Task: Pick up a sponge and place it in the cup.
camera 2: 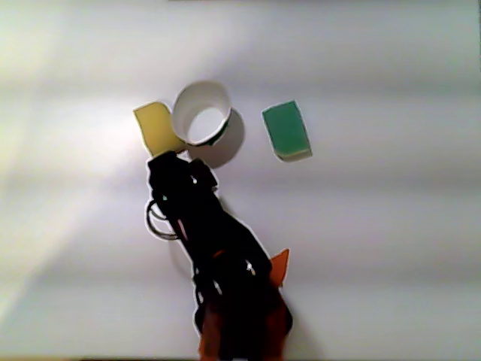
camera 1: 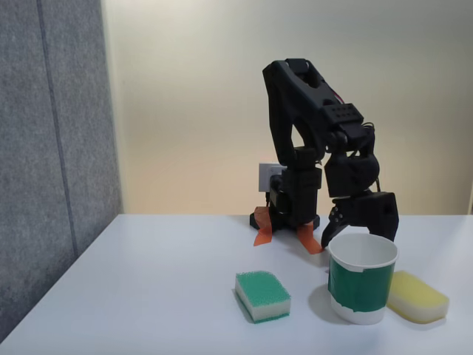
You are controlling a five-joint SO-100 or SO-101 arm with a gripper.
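My tool (camera 1: 361,222) is hanging low behind the cup (camera 1: 361,285) in the fixed view, its black fingers pointing down toward the worktop (camera 1: 148,296) just past the cup's far rim, and from that angle I cannot tell how far its jaws are standing apart or whether anything is sitting between them. In the other view, looking down, my tool (camera 2: 167,164) is showing as a dark mass right beside the cup (camera 2: 219,134), touching or overlapping the near end of the yellow sponge (camera 2: 154,126), and the jaws are too dark there to read. The cup, white with a broad green band, is standing upright on the white worktop, and its inside is looking white and bare from above. The yellow sponge (camera 1: 417,297) is lying flat just beside the cup, on its right in the fixed view. The green-topped sponge (camera 1: 262,296) is lying flat on the cup's other side, a little apart from it; in the other view it (camera 2: 286,131) is sitting to the cup's right. Orange tabs (camera 1: 264,231) are poking out at the foot of my arm's base (camera 1: 294,203).
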